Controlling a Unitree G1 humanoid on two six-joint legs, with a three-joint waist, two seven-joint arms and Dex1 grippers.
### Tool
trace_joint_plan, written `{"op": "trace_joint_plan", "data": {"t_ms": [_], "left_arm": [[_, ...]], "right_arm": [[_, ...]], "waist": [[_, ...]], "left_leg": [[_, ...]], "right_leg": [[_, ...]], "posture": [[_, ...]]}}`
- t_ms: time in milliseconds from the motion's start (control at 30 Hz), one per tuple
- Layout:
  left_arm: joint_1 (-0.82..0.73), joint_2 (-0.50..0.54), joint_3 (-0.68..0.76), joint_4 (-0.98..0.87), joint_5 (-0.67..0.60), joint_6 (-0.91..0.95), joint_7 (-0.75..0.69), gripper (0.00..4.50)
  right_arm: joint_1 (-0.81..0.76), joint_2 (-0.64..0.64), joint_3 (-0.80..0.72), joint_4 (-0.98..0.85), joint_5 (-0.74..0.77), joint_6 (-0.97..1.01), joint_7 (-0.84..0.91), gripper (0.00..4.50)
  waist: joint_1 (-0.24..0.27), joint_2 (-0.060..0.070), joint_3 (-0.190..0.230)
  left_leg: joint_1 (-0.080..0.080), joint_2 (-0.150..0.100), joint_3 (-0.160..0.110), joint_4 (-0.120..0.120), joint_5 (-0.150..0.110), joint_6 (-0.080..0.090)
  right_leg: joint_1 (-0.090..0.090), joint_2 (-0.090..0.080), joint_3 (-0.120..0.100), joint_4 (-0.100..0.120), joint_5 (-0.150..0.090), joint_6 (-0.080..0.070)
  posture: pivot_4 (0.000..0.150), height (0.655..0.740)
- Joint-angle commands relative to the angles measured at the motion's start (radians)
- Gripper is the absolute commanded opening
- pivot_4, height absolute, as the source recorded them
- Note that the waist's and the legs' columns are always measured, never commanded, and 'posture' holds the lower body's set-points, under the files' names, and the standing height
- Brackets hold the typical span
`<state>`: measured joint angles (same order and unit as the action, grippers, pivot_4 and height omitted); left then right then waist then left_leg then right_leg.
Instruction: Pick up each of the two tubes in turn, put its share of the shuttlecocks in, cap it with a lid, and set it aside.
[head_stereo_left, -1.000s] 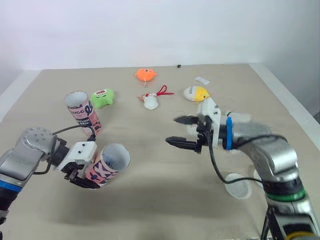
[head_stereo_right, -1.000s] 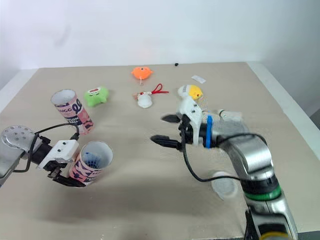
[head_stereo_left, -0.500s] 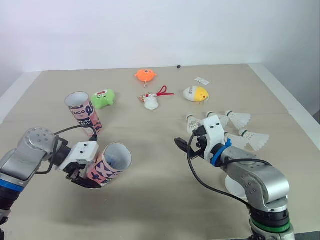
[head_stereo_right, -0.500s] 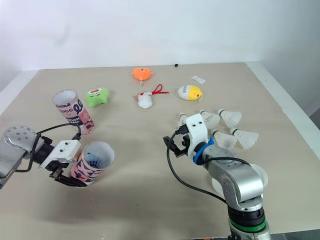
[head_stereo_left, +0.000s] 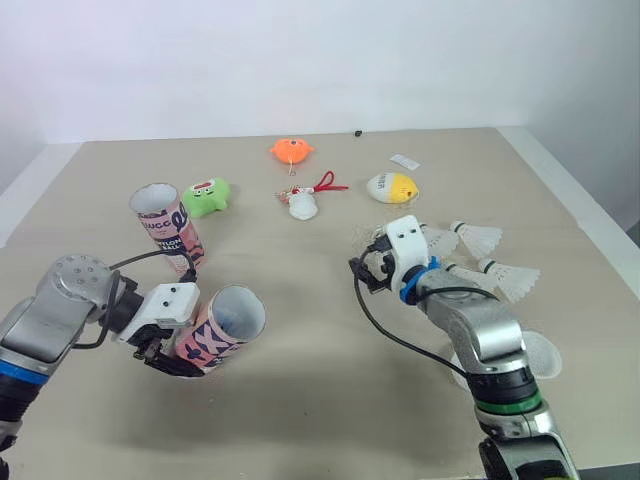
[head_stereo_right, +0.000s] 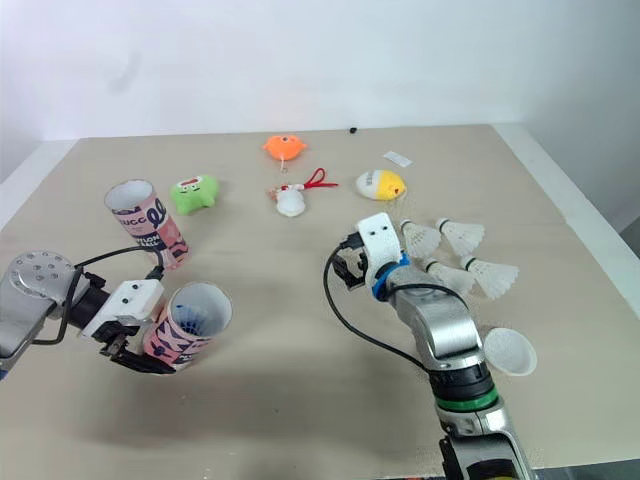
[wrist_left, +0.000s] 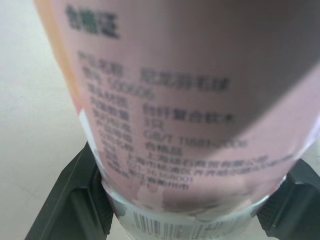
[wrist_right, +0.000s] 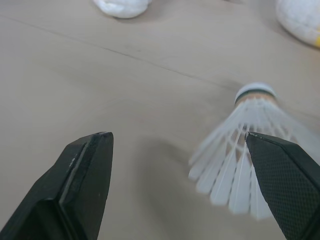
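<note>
Lower left of the head view, left gripper (head_stereo_left: 172, 352) is clamped on a pink printed tube (head_stereo_left: 215, 338), both black fingers (wrist_left: 75, 200) pressed against its sides near the closed end. Tube is held tilted off the table (head_stereo_left: 300, 410), open mouth pointing up and right; something blue shows inside, can't tell what. Second tube (head_stereo_left: 165, 228) stands on the table at upper left, mouth up, leaning a bit, just behind the held one and apart from it. Green toy (head_stereo_left: 205, 196) sits just right of that second tube. Centre of the frame, right gripper (head_stereo_left: 365, 268) hangs low over the table with fingers spread wide, nothing between them; wrist view shows one shuttlecock (wrist_right: 245, 150) lying on the table just ahead, close to one fingertip, contact unclear. Right of that gripper, a cluster of white shuttlecocks lies on its side: one at (head_stereo_right: 420, 238), one at (head_stereo_right: 462, 235), one at (head_stereo_right: 445, 276), one at (head_stereo_right: 490, 277). White lid (head_stereo_right: 508, 351) lies at lower right, near the right forearm. Top centre: orange toy (head_stereo_left: 291, 150), small white toy with red string (head_stereo_left: 303, 205), yellow-and-white egg toy (head_stereo_left: 391, 187), small white tag (head_stereo_left: 405, 161).
</note>
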<state>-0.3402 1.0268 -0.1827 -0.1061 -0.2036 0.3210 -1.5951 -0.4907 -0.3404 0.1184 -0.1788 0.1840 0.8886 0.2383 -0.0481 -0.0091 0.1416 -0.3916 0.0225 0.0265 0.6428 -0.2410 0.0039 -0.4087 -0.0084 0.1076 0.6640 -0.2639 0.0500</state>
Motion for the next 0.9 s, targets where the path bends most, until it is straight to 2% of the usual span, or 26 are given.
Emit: {"op": "trace_joint_plan", "data": {"t_ms": [33,100,200,233,267,333,367,500,667,800,900], "left_arm": [[0.048,-0.021,-0.064,-0.016,0.009,0.028,0.012,2.93],[0.057,-0.02,-0.058,-0.03,0.006,0.037,0.018,2.93],[0.082,-0.015,-0.044,-0.06,-0.007,0.053,0.029,2.93],[0.091,-0.014,-0.039,-0.069,-0.01,0.059,0.031,2.93],[0.098,-0.014,-0.035,-0.077,-0.013,0.066,0.034,2.93],[0.108,-0.012,-0.029,-0.087,-0.017,0.074,0.04,2.93],[0.113,-0.011,-0.026,-0.091,-0.018,0.077,0.043,2.93],[0.138,-0.004,-0.015,-0.105,-0.024,0.081,0.053,2.93],[0.154,-0.004,-0.008,-0.107,-0.023,0.076,0.057,2.93],[0.151,-0.003,-0.012,-0.085,-0.017,0.057,0.047,2.93],[0.136,-0.003,-0.021,-0.056,-0.008,0.035,0.033,2.93]], "right_arm": [[-0.045,0.004,0.011,0.067,-0.054,-0.057,-0.016,4.26],[-0.056,0.009,0.013,0.11,-0.072,-0.085,-0.016,3.75],[-0.071,0.023,0.015,0.161,-0.09,-0.12,-0.007,2.41],[-0.074,0.026,0.019,0.171,-0.094,-0.132,0.0,1.73],[-0.077,0.029,0.022,0.18,-0.098,-0.141,0.006,1.35],[-0.08,0.033,0.027,0.19,-0.105,-0.16,0.017,0.28],[-0.081,0.034,0.029,0.194,-0.109,-0.169,0.021,0.04],[-0.083,0.041,0.026,0.185,-0.115,-0.207,0.038,0.04],[-0.065,0.008,0.022,0.045,-0.056,-0.37,0.195,0.04],[-0.058,-0.138,0.009,-0.177,0.141,-0.42,0.546,0.04],[-0.125,-0.239,0.056,-0.23,0.229,-0.362,0.733,0.04]], "waist": [[0.0,0.0,0.0],[0.0,0.0,0.0],[-0.001,0.0,0.0],[-0.002,0.0,0.0],[-0.001,0.0,0.0],[-0.002,0.0,0.0],[-0.002,0.0,0.0],[-0.002,0.0,0.0],[-0.002,0.0,0.0],[0.0,0.001,0.001],[0.0,0.0,0.001]], "left_leg": [[0.0,0.0,0.0,0.0,0.0,0.0],[0.0,0.0,0.0,0.0,0.0,0.0],[0.0,-0.001,0.0,0.0,0.0,0.0],[0.0,-0.001,0.0,0.0,0.0,0.0],[0.0,-0.001,0.0,0.0,0.0,0.0],[0.0,-0.001,-0.001,0.0,0.0,0.0],[0.0,-0.001,0.0,0.0,0.0,0.0],[0.0,-0.001,0.0,0.0,0.0,0.0],[0.0,-0.001,0.0,-0.001,-0.001,0.0],[0.0,-0.001,-0.001,0.0,-0.003,0.0],[0.001,-0.002,-0.001,0.001,-0.005,0.002]], "right_leg": [[0.0,0.0,0.0,0.0,0.0,0.0],[0.0,-0.001,0.0,0.0,0.0,0.0],[0.0,-0.001,0.001,0.0,0.0,0.0],[0.0,-0.001,0.001,0.0,0.0,0.0],[0.0,-0.001,0.001,0.0,0.0,0.0],[0.0,-0.001,0.001,0.0,0.0,0.0],[0.0,-0.001,0.001,0.0,0.0,0.0],[0.0,-0.001,0.001,0.0,0.0,0.0],[0.0,-0.001,0.002,0.0,0.0,0.0],[0.0,-0.002,0.002,-0.001,0.0,0.0],[0.002,-0.003,0.001,-0.001,-0.001,-0.001]], "posture": [[0.15,0.74],[0.15,0.74],[0.15,0.74],[0.15,0.74],[0.15,0.74],[0.15,0.74],[0.15,0.74],[0.15,0.74],[0.15,0.74],[0.15,0.74],[0.15,0.74]]}}
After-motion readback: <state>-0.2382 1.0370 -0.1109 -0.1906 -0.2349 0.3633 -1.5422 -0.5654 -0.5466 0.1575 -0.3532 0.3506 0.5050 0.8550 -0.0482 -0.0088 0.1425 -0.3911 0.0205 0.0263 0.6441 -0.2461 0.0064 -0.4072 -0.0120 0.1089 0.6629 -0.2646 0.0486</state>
